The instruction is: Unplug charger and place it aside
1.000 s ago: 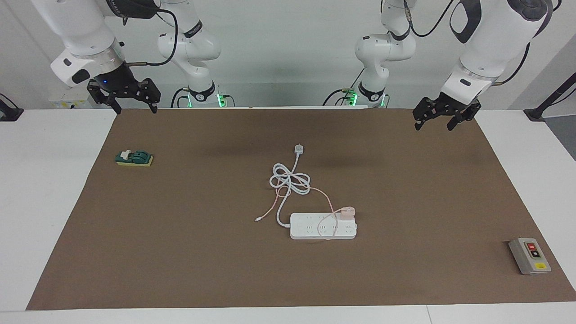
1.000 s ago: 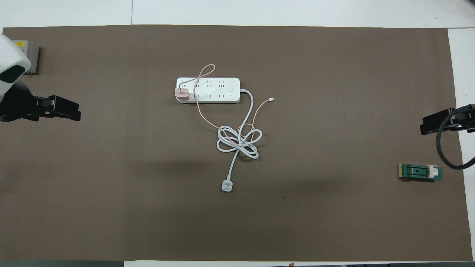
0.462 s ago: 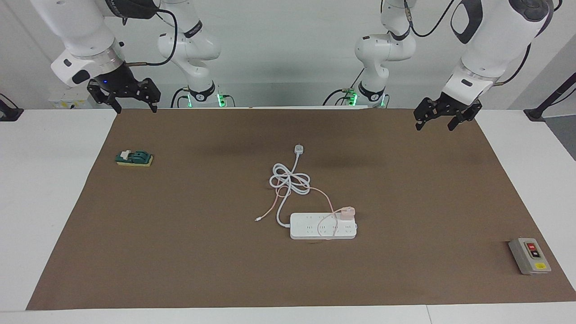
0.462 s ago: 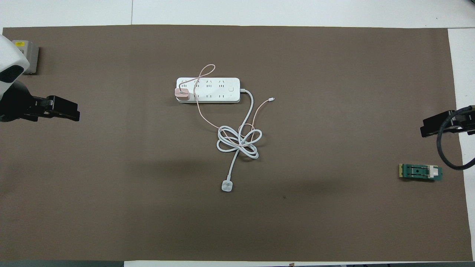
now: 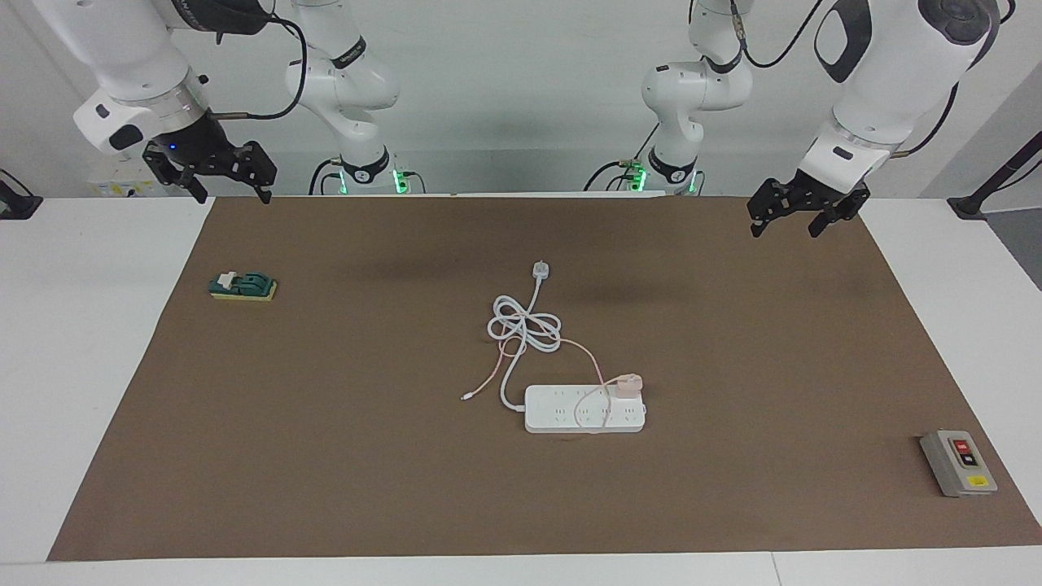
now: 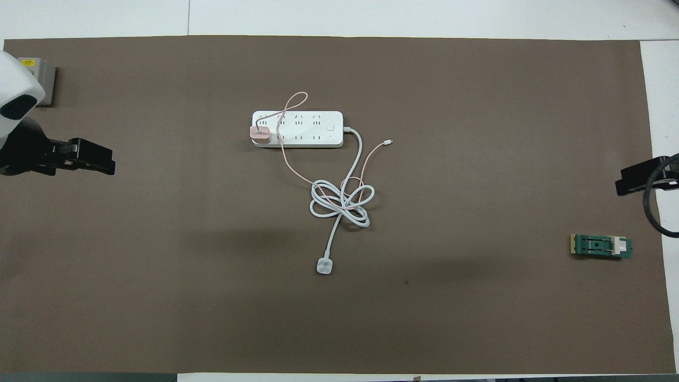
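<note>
Pale-pink, the charger (image 5: 627,384) sits plugged into the power strip (image 5: 584,409) at its end toward the left arm, so the spread-fingered left gripper (image 5: 799,213), like the spread-fingered right gripper (image 5: 208,172) high and well apart from the strip, should pinch the cube and pull straight up.

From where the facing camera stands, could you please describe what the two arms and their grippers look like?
Both arms are glossy white with rounded, jointed segments, dark bands at the joints and black cables looping beside them. Green lights glow at both bases. The left gripper and right gripper are black two-finger units on white wrists.
</note>
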Robot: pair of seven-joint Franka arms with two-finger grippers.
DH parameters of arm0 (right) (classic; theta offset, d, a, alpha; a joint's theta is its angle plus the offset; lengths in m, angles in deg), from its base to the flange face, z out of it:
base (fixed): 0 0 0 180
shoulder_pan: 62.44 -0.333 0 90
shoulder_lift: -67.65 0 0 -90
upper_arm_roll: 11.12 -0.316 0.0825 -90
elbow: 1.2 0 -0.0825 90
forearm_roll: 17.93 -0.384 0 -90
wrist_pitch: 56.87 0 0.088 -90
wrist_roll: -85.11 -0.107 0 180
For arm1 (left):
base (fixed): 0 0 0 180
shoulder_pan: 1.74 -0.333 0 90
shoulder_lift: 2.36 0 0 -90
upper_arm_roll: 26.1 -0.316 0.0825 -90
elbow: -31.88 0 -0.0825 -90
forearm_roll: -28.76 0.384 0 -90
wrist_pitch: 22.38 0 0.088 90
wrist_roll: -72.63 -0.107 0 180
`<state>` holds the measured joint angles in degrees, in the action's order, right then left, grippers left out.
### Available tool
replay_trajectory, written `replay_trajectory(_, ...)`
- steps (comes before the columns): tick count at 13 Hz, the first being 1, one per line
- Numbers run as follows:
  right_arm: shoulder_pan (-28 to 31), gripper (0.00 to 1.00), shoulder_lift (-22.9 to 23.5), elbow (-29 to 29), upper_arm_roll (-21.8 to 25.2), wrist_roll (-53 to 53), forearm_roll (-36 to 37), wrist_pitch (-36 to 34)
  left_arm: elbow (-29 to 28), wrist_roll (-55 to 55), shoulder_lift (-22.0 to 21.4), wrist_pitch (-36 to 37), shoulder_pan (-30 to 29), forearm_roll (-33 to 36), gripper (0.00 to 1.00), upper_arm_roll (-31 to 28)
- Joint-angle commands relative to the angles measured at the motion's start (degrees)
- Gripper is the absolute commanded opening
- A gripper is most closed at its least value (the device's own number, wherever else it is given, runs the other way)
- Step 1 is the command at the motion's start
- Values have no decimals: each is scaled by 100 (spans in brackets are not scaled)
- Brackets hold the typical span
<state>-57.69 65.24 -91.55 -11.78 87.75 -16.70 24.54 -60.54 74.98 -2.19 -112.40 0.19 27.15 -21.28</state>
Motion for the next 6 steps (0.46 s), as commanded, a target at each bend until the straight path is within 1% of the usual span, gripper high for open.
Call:
replay_trajectory(1,148,100,-120,-158,-49,-227,-157,16,-126,273,-96,37,-35,-6,100,-43)
replay_trajectory(2,148,100,-102,-193,-57,-708,-254,7,-144,710,-96,37,-105,-24,100,-34)
replay_trajectory(6,70,100,55,-570,-66,-3124,-1342,217,-215,2626,-70,11,-123,-67,100,-25)
